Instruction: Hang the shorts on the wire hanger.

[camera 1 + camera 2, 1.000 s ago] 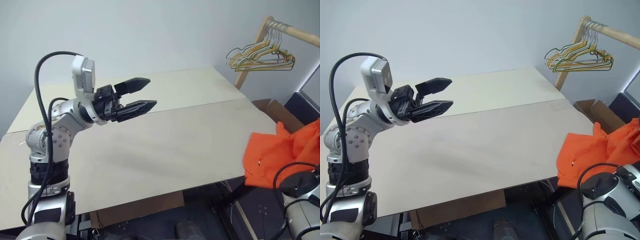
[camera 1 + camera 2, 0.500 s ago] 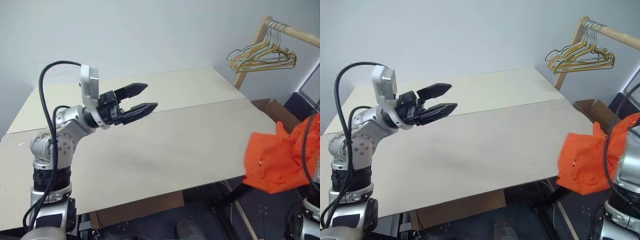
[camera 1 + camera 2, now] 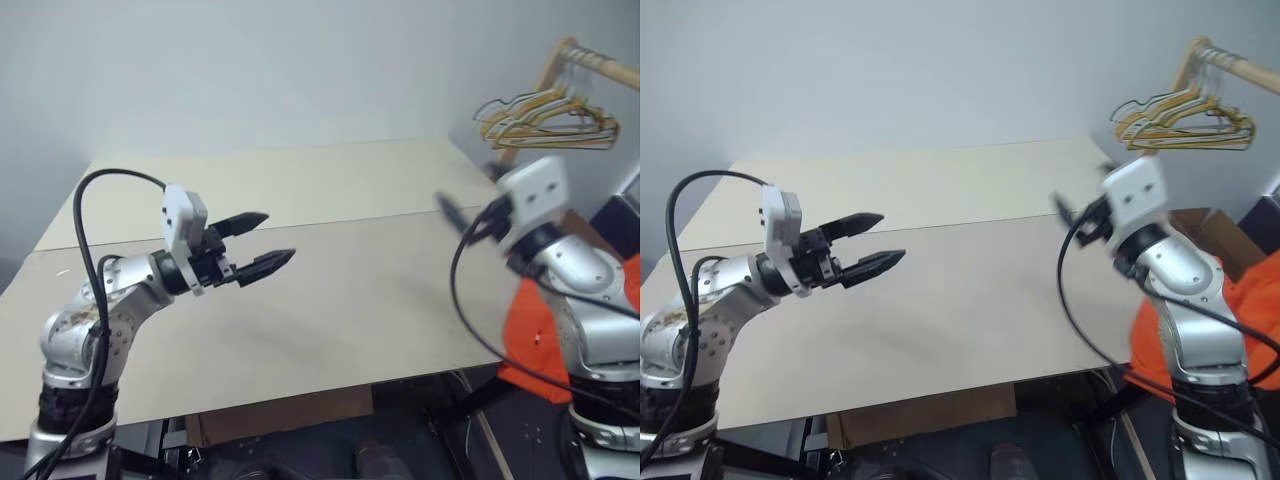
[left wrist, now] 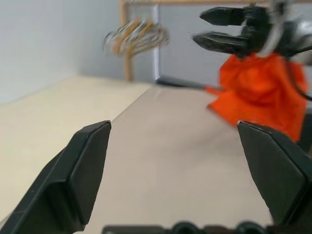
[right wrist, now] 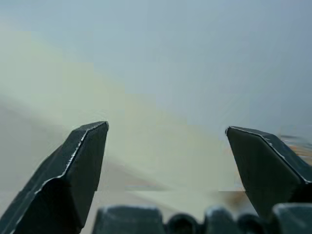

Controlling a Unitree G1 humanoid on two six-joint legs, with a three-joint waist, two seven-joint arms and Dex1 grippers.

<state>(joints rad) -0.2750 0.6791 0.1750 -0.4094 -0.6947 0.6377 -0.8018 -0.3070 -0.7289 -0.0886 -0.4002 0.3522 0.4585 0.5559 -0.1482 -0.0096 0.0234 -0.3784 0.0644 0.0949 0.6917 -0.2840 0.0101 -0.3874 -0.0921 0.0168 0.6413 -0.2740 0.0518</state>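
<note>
Orange shorts (image 3: 530,335) are hanging off the table (image 3: 330,290) edge, lower right. Right gripper (image 4: 229,29) is hovering wide, empty; left gripper (image 3: 255,245) wide, empty, mid-left. Advice: 1 gripper pinching the waistband, not loose fabric. Hangers (image 3: 545,115) upper right.

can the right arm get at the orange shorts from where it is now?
Probably yes: the bright orange fabric shorts hang at the table's right edge beside that arm; the right pincer is open and empty.

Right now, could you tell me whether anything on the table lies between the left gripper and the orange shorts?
Nothing on the table does. The open left gripper faces across bare tabletop toward the orange shorts at its far edge; only the raised, open right gripper hangs above that line.
</note>
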